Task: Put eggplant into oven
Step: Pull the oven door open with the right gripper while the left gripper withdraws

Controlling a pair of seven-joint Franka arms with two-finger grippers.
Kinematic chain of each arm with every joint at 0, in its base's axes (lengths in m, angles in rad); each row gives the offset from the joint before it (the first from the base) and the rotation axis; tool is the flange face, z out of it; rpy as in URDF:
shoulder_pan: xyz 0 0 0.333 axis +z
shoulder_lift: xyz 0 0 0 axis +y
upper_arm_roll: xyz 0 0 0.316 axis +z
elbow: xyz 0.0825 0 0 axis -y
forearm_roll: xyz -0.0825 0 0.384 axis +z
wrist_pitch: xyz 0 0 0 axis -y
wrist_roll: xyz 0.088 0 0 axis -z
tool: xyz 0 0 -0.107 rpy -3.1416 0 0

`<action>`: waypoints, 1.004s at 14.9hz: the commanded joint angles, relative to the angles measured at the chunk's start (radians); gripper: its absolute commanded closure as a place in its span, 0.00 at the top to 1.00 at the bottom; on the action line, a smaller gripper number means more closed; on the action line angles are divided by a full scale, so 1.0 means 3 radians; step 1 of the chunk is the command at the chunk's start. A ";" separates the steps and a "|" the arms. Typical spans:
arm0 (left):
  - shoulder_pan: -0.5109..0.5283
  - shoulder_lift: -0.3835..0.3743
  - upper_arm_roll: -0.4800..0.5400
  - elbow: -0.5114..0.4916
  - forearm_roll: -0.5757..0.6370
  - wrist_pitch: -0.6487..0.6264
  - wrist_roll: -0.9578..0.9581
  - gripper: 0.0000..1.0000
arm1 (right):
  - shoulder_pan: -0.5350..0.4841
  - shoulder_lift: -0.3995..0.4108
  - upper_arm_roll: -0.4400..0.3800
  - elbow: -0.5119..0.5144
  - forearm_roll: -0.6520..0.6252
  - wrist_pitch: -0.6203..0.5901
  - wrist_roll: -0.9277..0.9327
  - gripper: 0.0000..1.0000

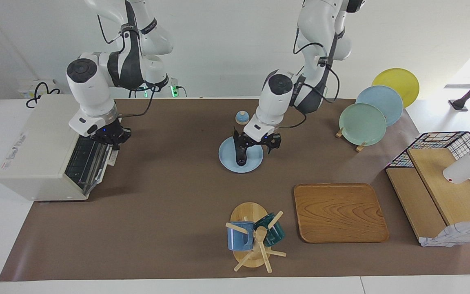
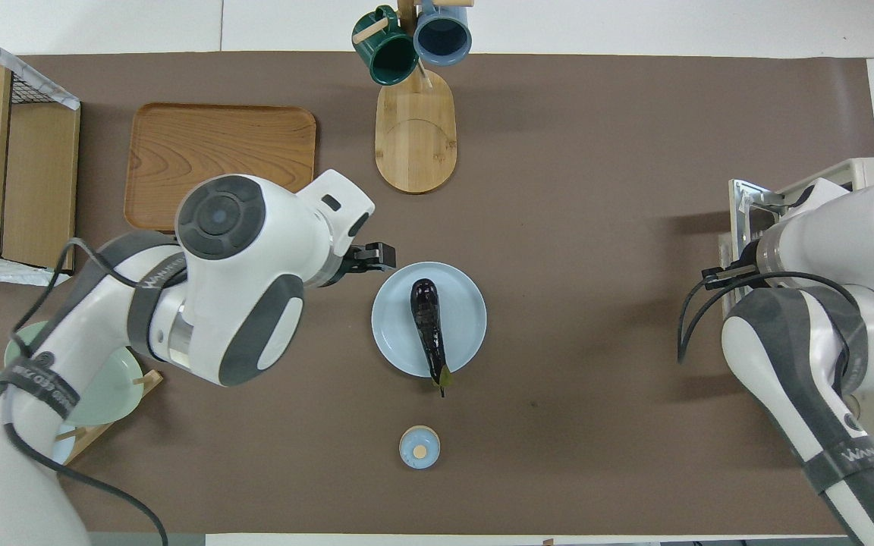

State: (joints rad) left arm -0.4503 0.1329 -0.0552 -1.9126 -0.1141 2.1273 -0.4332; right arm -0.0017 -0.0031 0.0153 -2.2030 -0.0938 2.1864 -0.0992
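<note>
The worktop (image 1: 157,228) is covered by a brown mat, and the biggest thing on it is the oven (image 1: 41,157), standing at the right arm's end with its drop-down door (image 1: 90,165) partly lowered so the wire rack inside shows. The right claw (image 1: 109,138) is at the top edge of that door, its fingertips closed together; whether they pinch the handle cannot be told.

A wire crate with wooden boards (image 1: 443,183) sits at the left arm's end. A wooden tray (image 1: 339,212) lies between that crate and a mug rack (image 1: 253,241) carrying 2 mugs, both farther from the robots than the plate. A dish stand (image 1: 371,110) holds 3 plates upright, near the left arm's base.

The blue plate (image 2: 463,322) lies mid-worktop. The eggplant (image 2: 428,322) rests on it, its stem end pointing toward the robots and reaching just past the rim. The left claw (image 1: 259,142) hangs over the edge of the plate on the left arm's side, fingers spread open, holding nothing and clear of the eggplant.

A small blue lidded jar (image 2: 419,447) stands nearer to the robots than the plate.
</note>
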 commanded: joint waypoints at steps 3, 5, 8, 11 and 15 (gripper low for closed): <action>0.0651 -0.0228 -0.0010 0.0203 0.0037 -0.0550 0.0523 1.00 | -0.0026 0.0015 -0.0061 -0.0342 -0.0122 0.0464 0.0059 0.00; 0.0932 -0.0289 -0.0010 0.0300 0.0119 -0.0734 0.0778 1.00 | 0.0041 0.0025 -0.0061 -0.0367 -0.0122 0.0484 0.0187 0.00; 0.1178 -0.0478 -0.0010 0.0377 0.0227 -0.1025 0.1188 1.00 | 0.0046 0.0097 -0.0061 -0.0398 -0.0117 0.0535 0.0309 0.00; 0.1235 -0.0677 -0.0005 0.0403 0.0237 -0.1358 0.1254 1.00 | 0.0164 0.0112 -0.0061 -0.0495 -0.0117 0.0653 0.0494 0.00; 0.1286 -0.0842 -0.0010 0.0403 0.0344 -0.1584 0.1413 1.00 | 0.0230 0.0112 -0.0056 -0.0516 -0.0112 0.0679 0.0555 0.00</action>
State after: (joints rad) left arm -0.0798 -0.0987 -0.0475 -1.7857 -0.0482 1.6738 -0.0376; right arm 0.0443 0.0494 0.0104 -2.3370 -0.1048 2.3704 0.0379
